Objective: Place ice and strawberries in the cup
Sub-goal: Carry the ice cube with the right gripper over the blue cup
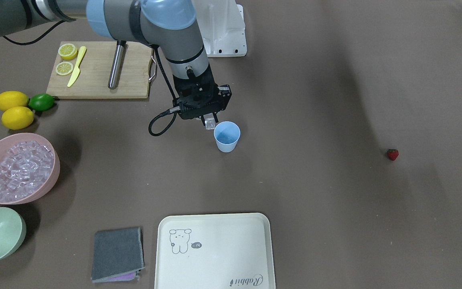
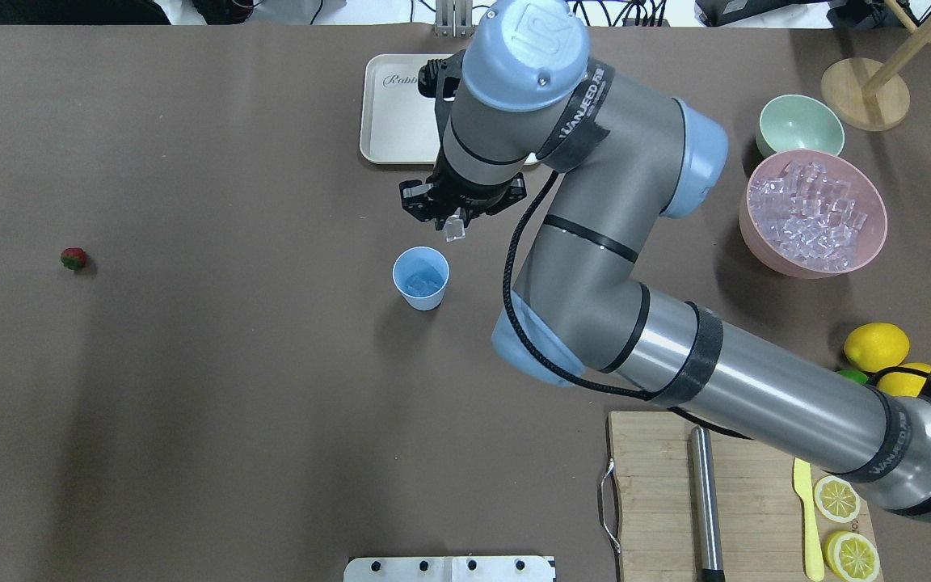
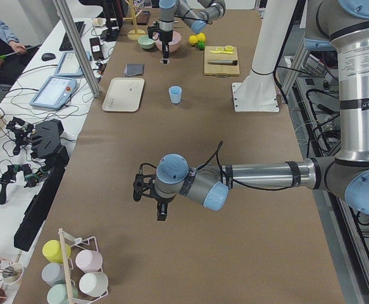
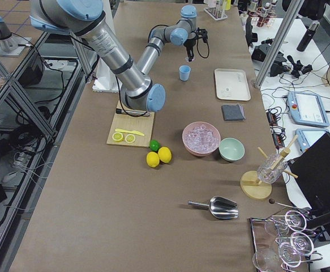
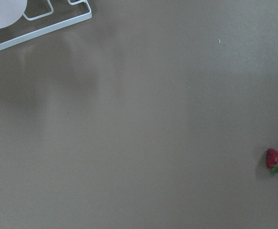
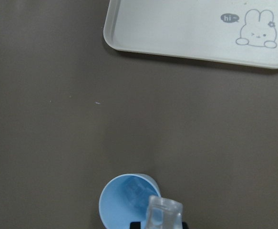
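Notably, right gripper (image 1: 210, 119) pinched one ice cube (image 2: 455, 232) over the rim of the cup (image 1: 227, 137), whose mouth lay just below and slightly aside; risk judged: released off-centre, the cube could strike the rim and bounce onto the table (image 1: 315, 188).

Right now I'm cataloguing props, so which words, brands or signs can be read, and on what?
"Rabbit": script on the cream rectangular plastic tray.
"hi": speech bubble beside the tray's rabbit drawing.
"WANJEED": black strap around the right arm.
"UR": logo on that arm's blue joint cap.
Nothing else is legible.
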Available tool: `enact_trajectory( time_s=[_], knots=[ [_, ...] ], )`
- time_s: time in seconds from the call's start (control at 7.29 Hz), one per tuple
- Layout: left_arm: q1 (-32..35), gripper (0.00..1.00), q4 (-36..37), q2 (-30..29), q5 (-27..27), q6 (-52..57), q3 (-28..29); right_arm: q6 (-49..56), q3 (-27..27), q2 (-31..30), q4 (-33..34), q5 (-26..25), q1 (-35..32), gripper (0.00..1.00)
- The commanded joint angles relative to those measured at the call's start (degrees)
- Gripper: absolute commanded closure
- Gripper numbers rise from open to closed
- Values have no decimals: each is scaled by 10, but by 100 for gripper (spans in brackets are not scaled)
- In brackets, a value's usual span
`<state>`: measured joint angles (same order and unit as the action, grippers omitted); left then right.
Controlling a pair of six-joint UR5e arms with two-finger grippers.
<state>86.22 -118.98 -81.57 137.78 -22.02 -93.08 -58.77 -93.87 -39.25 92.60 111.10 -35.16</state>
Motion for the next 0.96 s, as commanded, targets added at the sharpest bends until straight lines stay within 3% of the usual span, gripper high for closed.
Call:
enact_trajectory(
  time_s=[0.0, 0.82],
  knots=[
    [0, 2, 0, 0, -1, 0, 2, -24, 17, 16, 8, -40, 36, 88],
    [0, 2, 1, -1, -1, 0, 4, -22, 68, 36, 3, -76, 60, 87]
  ],
)
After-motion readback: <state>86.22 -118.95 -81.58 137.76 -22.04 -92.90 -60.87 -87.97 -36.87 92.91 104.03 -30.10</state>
